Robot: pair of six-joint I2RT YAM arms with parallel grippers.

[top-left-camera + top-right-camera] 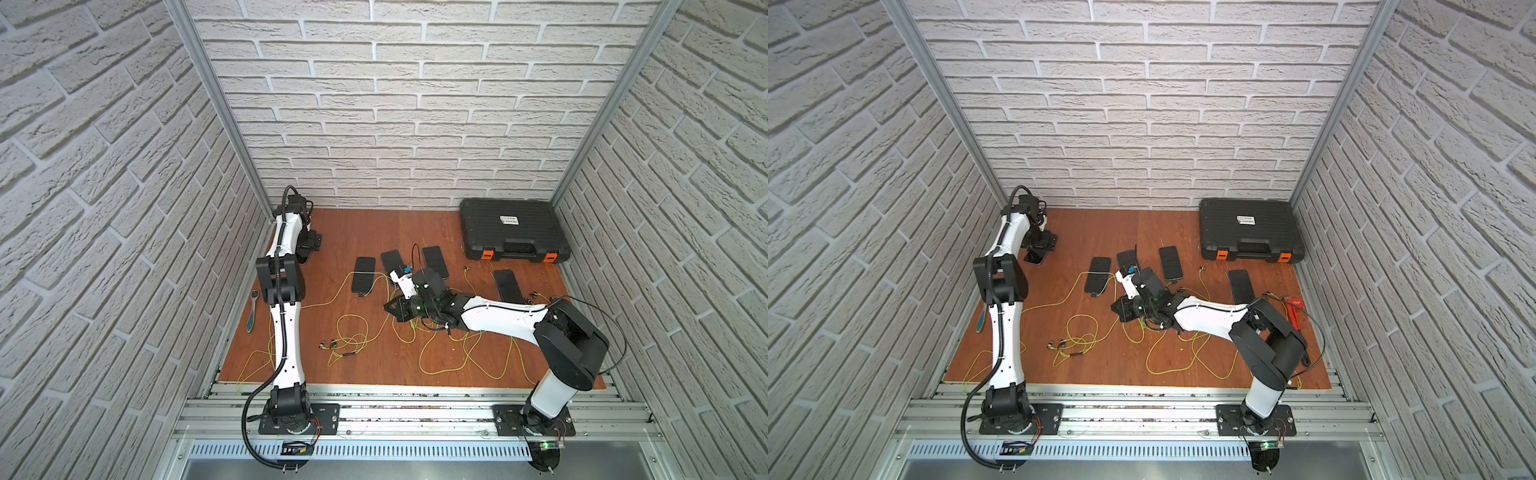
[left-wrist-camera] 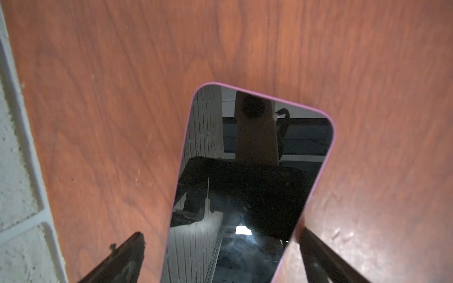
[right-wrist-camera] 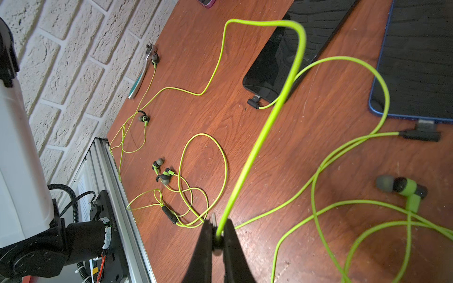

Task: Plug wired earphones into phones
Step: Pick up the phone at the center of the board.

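At the lower centre of the right wrist view, the right gripper [image 3: 218, 224] is clamped on an earphone plug [image 3: 217, 241], its yellow-green cord [image 3: 257, 144] arching away. That arm is stretched low over the tabletop [image 1: 374, 365] toward the phones [image 1: 364, 275] mid-frame. The left gripper [image 2: 221, 232] is spread apart astride a pink-edged phone [image 2: 245, 147]. The label [image 1: 509, 220] on the case [image 1: 511, 237] cannot be read.

five glossy black phones [image 1: 364, 275] lay flat on the wooden tabletop [image 1: 353, 224], four in a loose row mid-table and a pink-edged phone [image 2: 245, 171] near the left wall. yellow-green earphone cords [image 1: 353, 332] sprawled in loops before them, with dark earbuds [image 3: 161, 171] scattered among them. angled dark plugs [image 3: 255, 103] sat in two phones, one a blue-edged phone [image 3: 416, 61]. a raised cord [image 3: 257, 137] arched off the table, its end pinched in the right gripper [image 3: 217, 230].
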